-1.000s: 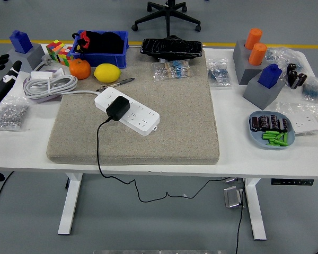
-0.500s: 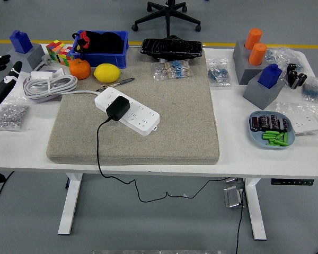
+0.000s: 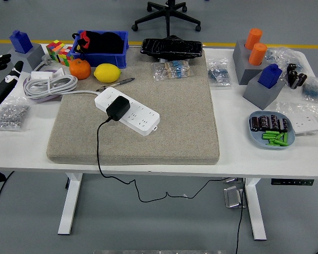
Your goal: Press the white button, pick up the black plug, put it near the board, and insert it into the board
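Note:
A white power strip (image 3: 128, 111) lies slanted on the beige mat (image 3: 175, 121), left of its middle. The black plug (image 3: 117, 108) sits upright in the strip, near its left end. From the plug a black cable (image 3: 99, 153) runs down over the table's front edge. My left hand (image 3: 1, 82) is at the far left edge of the picture, above the table's left end, with its fingers spread and nothing in them. It is far from the strip. My right hand is out of view.
Behind the strip lie a lemon (image 3: 107, 72), an orange (image 3: 80, 69), a pen (image 3: 115, 83) and a coiled white cable (image 3: 49, 84). A blue bin (image 3: 99, 48) stands at the back left. A bag of screws (image 3: 9, 115) lies under my left hand. A blue plate (image 3: 271, 130) sits at right.
My left hand has hardly moved. The plug and the strip have not moved.

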Controlling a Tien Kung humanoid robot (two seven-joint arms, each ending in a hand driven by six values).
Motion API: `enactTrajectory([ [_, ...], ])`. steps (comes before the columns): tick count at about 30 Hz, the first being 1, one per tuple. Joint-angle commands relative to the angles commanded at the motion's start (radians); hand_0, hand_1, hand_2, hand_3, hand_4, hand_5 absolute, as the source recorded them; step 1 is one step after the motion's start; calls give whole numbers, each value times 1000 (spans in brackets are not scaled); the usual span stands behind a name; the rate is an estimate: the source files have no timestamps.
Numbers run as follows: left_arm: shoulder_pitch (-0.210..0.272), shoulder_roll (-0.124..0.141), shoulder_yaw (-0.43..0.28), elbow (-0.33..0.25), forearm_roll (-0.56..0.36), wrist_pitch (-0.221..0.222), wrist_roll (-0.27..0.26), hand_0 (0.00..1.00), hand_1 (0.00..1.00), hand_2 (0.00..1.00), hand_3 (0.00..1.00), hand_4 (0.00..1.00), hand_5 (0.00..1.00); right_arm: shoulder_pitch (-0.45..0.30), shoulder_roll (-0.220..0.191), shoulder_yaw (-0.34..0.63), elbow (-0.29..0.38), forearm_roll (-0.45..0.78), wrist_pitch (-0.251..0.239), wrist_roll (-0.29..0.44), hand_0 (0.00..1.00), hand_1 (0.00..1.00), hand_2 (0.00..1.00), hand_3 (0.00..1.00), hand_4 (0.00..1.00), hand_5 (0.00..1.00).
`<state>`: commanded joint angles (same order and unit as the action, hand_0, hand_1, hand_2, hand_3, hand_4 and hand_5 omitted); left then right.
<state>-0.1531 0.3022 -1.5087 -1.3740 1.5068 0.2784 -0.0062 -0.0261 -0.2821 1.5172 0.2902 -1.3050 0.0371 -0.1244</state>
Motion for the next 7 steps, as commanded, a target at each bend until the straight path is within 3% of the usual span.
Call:
enactTrajectory([
  [7, -6, 0, 3, 3, 1, 0, 0, 955, 881, 858, 817, 822, 731, -2, 2, -1, -2, -1, 1, -2, 809, 706, 699, 648, 762, 445],
])
